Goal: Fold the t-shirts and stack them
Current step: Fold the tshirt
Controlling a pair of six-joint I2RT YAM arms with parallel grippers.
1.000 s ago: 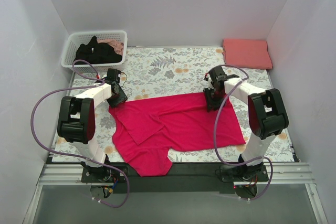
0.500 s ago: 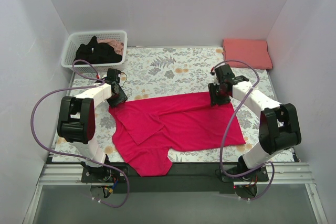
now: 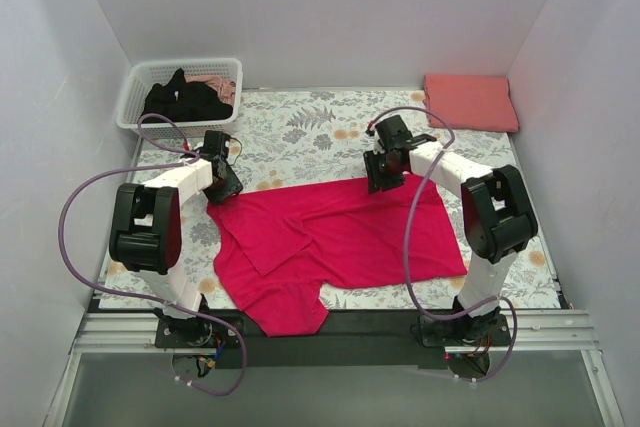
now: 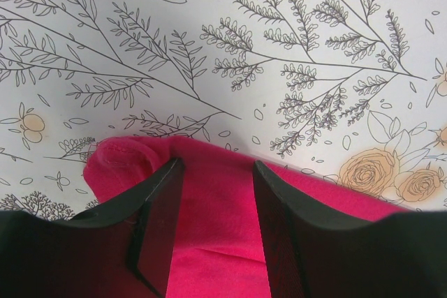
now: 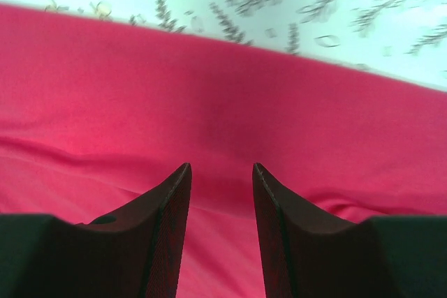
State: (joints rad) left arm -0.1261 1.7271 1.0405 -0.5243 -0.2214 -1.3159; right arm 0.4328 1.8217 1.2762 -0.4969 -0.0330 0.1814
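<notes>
My left gripper (image 4: 213,169) and right gripper (image 5: 221,169) — jaws parted, pinching nothing — sit at the far edge of the crimson t-shirt (image 3: 335,237), spread on the floral cloth (image 3: 310,127).

The top external camera looked down from above and behind the arm bases, distant enough to take in the whole floral-print cloth (image 3: 320,132). The left wrist camera sat close behind the left pincer (image 4: 213,172), facing down at an edge of the crimson t-shirt (image 4: 209,242) and the cloth beyond. The right wrist camera sat equally close behind the right pincer (image 5: 221,172). All three views shared that shirt.
</notes>
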